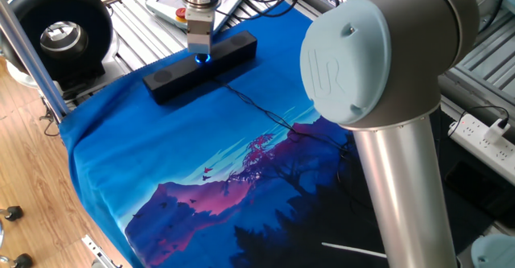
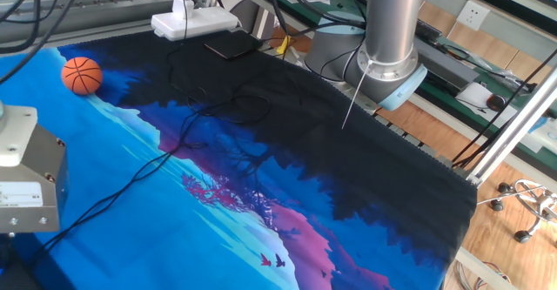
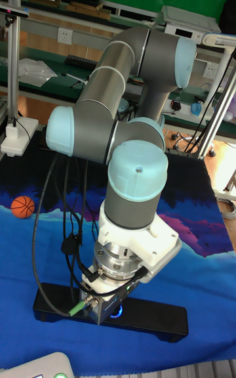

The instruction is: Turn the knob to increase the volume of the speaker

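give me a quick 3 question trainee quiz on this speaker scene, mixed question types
1. True or false: the tool stands directly over the knob at the middle of the speaker.
2. Multiple choice: what lies on the cloth far from the speaker? A) an orange ball B) a green cup C) a red book
3. Fill in: the light ringing the knob glows ____.

Key:
1. True.
2. A, the orange ball.
3. Blue.

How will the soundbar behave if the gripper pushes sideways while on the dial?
The speaker is long, low and lies flat, so it should not tip. It looks unfixed on the smooth printed cloth, so it may slide or pivot. Its thin cable lies slack and would hardly restrain it.
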Robot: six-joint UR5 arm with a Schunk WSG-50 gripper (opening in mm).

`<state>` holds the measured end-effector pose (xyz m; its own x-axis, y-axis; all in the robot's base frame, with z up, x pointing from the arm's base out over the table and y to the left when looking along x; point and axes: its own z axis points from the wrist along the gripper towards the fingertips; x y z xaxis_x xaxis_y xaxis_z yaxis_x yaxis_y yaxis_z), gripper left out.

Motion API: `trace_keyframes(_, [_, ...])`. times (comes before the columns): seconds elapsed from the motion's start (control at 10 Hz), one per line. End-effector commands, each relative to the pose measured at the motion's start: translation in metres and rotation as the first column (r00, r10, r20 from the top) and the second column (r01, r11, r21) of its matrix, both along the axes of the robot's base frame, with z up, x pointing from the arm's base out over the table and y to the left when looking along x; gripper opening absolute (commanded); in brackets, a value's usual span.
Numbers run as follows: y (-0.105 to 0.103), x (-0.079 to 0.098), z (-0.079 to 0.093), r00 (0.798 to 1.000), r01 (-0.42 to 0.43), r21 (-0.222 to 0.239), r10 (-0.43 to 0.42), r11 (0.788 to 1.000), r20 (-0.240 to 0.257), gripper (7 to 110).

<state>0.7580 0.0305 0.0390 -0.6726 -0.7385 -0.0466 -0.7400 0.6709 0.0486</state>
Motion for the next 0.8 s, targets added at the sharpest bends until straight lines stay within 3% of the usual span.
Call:
trace_keyframes(0.0, [-0.002,0.0,0.0024,0.997,0.073,-0.005,-0.073,0.997,-0.006,7])
trace_keyframes(0.2, [-0.0023,-0.0044,0.0,0.99,0.14,-0.012,-0.14,0.99,-0.026,7])
trace_keyframes(0.7, [-0.0048,-0.0051,0.0025,0.976,0.213,-0.03,-0.214,0.977,-0.042,7])
